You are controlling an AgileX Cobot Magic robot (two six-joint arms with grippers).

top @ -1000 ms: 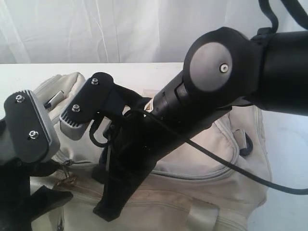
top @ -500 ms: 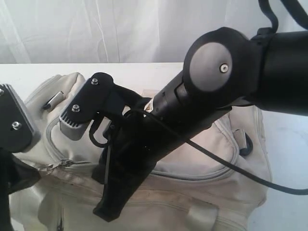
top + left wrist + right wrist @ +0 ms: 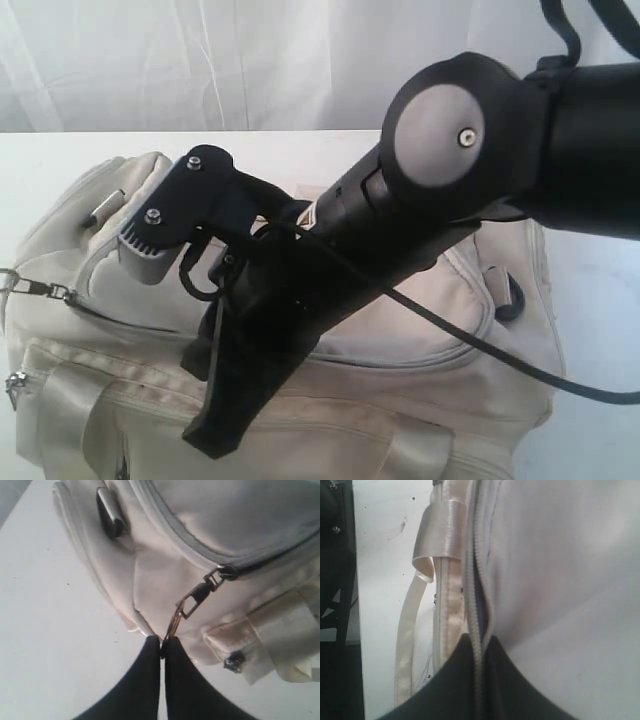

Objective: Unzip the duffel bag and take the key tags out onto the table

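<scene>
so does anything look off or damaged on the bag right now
Nothing torn or spilled. The duffel bag shows faint brownish smudges along its front seam; the zipper pull is stretched taut, pinched in the left fingers.

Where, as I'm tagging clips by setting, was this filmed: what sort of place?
Probably a robot lab or test bench, not a home: a plain white table, a white curtain backdrop, and a black robot arm working a cream duffel bag.
</scene>
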